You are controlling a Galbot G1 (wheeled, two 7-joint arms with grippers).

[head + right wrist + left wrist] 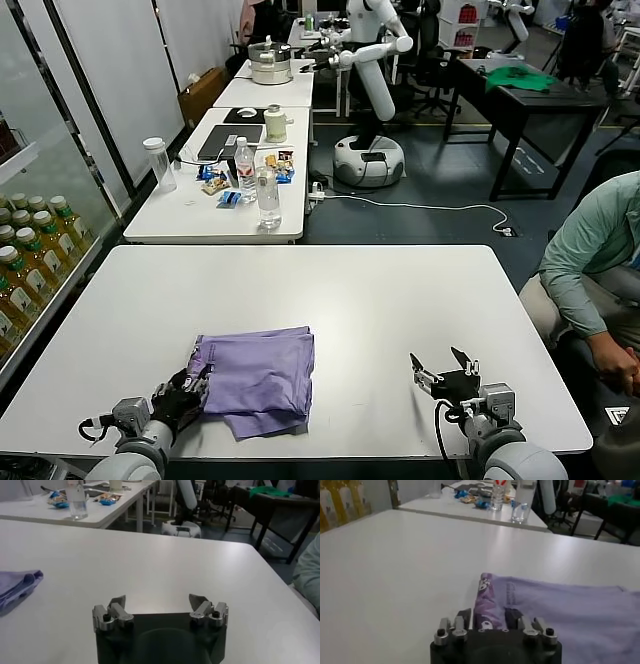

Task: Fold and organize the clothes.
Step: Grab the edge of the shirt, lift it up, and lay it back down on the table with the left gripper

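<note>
The lavender-purple T-shirt (260,378) lies folded into a rough square on the white table (380,300), near its front left. A bit of its dark print shows at the folded edge in the left wrist view (485,587). My left gripper (188,384) is at the shirt's near left corner, low over the table. Its fingers (464,616) stand apart with the folded edge of the cloth between them. My right gripper (446,374) is open and empty over bare table to the right of the shirt, whose edge shows in the right wrist view (17,587).
A seated person (600,270) is close to the table's right edge. Behind stands a second table with water bottles (267,195), snacks and a laptop. Shelves of bottled drinks (25,270) line the left side. A bright green garment (520,78) lies on a far dark table.
</note>
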